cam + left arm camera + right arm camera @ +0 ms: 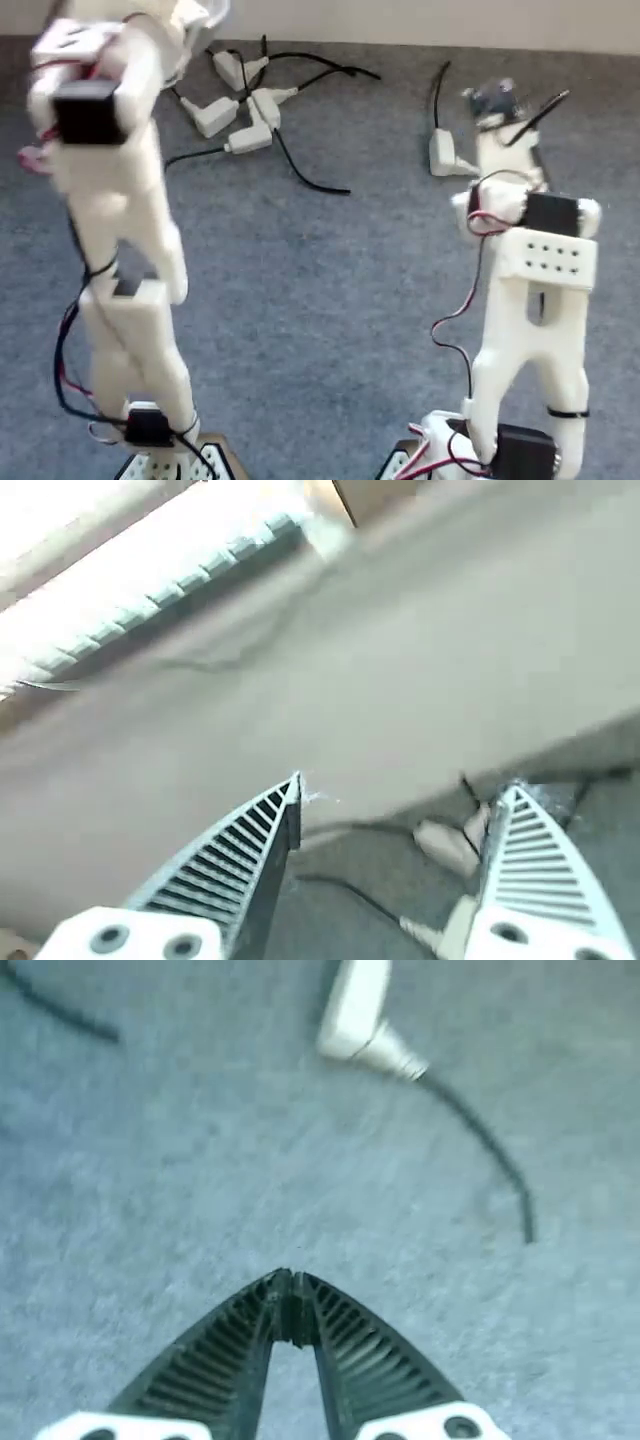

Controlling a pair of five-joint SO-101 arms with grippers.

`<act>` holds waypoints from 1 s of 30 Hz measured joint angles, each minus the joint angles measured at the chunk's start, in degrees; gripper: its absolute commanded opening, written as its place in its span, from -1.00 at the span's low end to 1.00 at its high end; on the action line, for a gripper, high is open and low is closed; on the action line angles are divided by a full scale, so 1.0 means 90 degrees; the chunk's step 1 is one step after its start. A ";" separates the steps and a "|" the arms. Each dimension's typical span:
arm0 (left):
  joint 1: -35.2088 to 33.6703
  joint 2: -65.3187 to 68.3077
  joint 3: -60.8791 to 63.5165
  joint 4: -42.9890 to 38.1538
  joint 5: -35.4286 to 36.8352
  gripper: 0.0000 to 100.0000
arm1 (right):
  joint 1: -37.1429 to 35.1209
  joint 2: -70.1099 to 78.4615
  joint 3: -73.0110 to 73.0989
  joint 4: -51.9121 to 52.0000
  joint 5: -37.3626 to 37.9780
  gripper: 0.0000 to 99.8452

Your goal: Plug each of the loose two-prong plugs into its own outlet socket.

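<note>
Several white two-prong plugs with black cords lie in a loose cluster on the grey carpet at the back left. One more white plug lies apart at the back right, and it also shows in the right wrist view as a plug with a black cord trailing off. My left gripper is open and empty, held high and tilted up toward a pale wall, with a plug from the cluster below it. My right gripper is shut on nothing, hovering over bare carpet short of the lone plug.
Grey carpet covers the table between the two arms. The left arm stands tall at the left, the right arm at the right. A pale wall runs along the back edge.
</note>
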 measured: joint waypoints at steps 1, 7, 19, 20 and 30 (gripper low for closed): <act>0.0000 -0.0322 -0.0010 0.0098 0.0078 -0.43 | 0.0088 0.0010 -0.0274 0.0000 0.0000 -0.98; 0.0000 -0.2149 -0.0078 0.0830 0.0186 -0.43 | 0.0303 0.0010 -0.2442 0.0733 0.0000 -0.98; 0.0000 -0.5685 -0.0147 0.1846 0.0957 -0.43 | 0.0303 -0.0029 -0.8615 0.2862 0.0000 -0.98; 0.0010 -0.5919 -0.0156 0.1915 0.1055 -0.43 | 0.0313 -0.0039 -0.9133 0.2940 0.0000 -0.98; 0.0020 -0.7756 0.0381 0.2042 0.2002 -0.43 | 0.0342 -0.1045 -1.1302 0.2940 -0.1231 -0.98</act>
